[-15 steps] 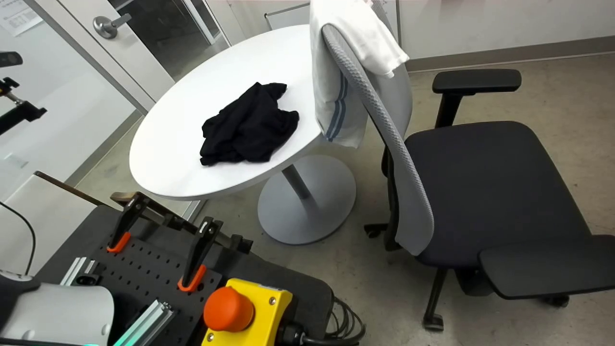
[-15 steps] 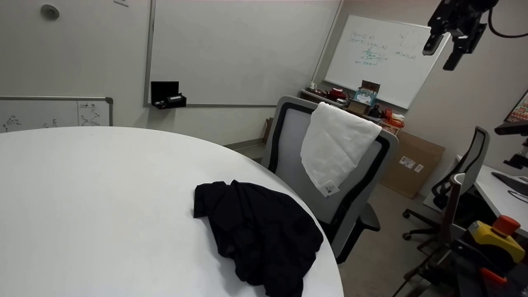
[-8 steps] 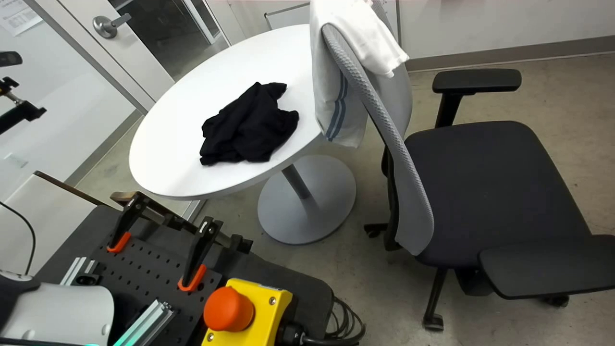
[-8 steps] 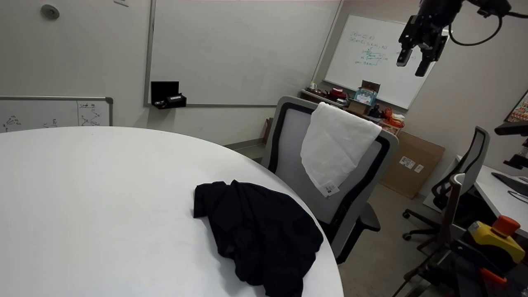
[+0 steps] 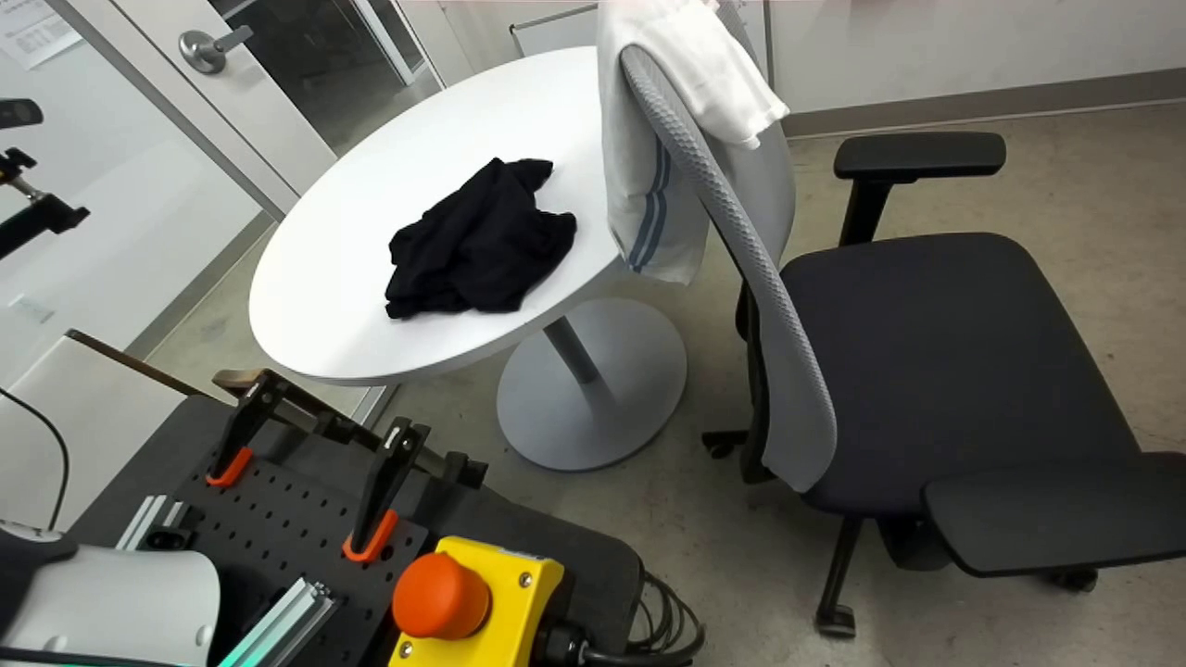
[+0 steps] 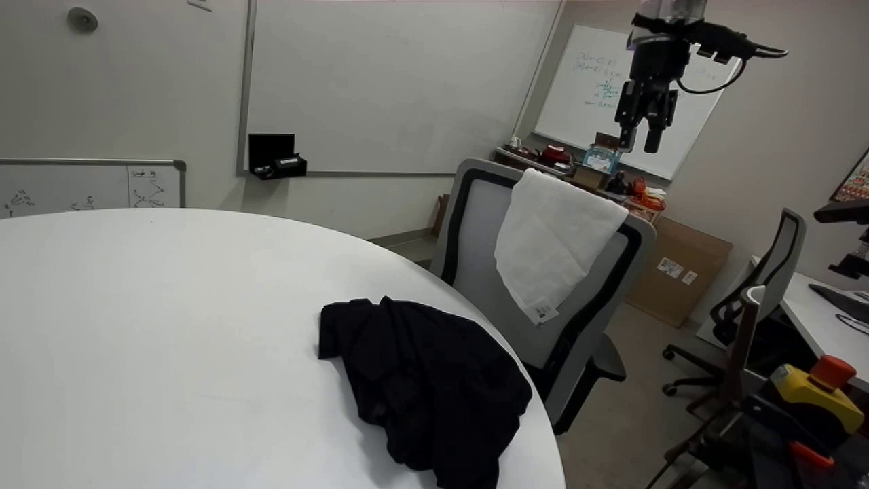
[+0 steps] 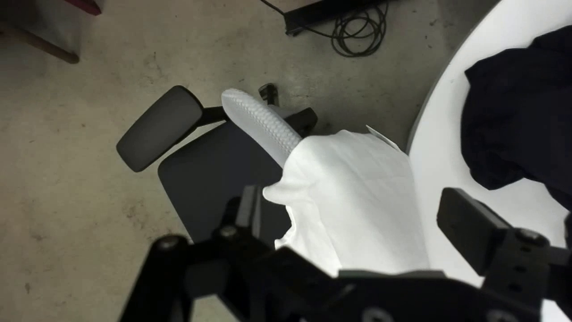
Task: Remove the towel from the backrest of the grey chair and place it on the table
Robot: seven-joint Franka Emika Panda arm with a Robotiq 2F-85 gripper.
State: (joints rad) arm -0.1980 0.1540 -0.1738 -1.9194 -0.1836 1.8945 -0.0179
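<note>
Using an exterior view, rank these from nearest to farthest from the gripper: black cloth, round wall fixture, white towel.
1. White towel: over the grey chair's backrest, below the gripper.
2. Black cloth: on the table, lower and farther left in the picture.
3. Round wall fixture: far upper left of the picture.

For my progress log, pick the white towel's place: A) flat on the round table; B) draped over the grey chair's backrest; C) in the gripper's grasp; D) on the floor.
B: in both exterior views the towel hangs over the backrest, the open gripper clear of it.
</note>
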